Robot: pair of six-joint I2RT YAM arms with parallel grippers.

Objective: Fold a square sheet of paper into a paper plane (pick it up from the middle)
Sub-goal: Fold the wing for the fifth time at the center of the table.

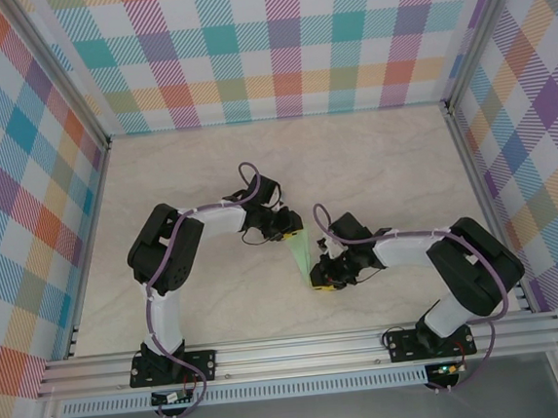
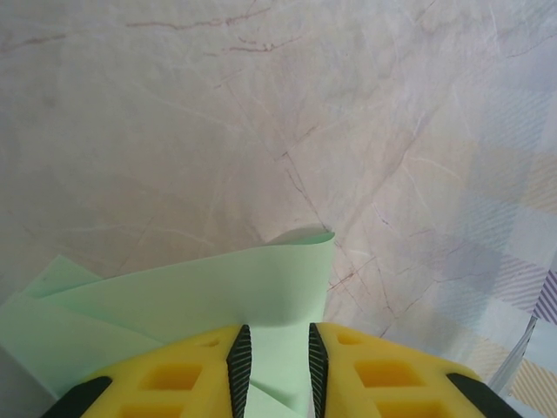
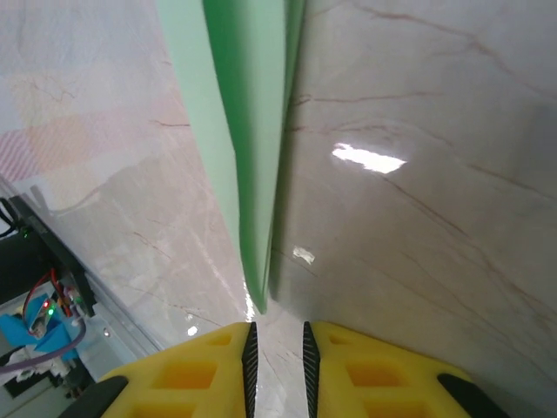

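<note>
The long crease in the paper [image 1: 301,256] is judged the step in hand; it would best be set with the far end steadied by the left gripper [image 2: 277,357] and the layers kept aligned and flat on the table [image 3: 418,244]. The right gripper [image 3: 277,348] is seen slightly parted, bare table in its gap, with the paper's pointed end just ahead of it and untouched. At the strip's other end from the right gripper, green shows between the left pads, but a true pinch cannot be told.
</note>
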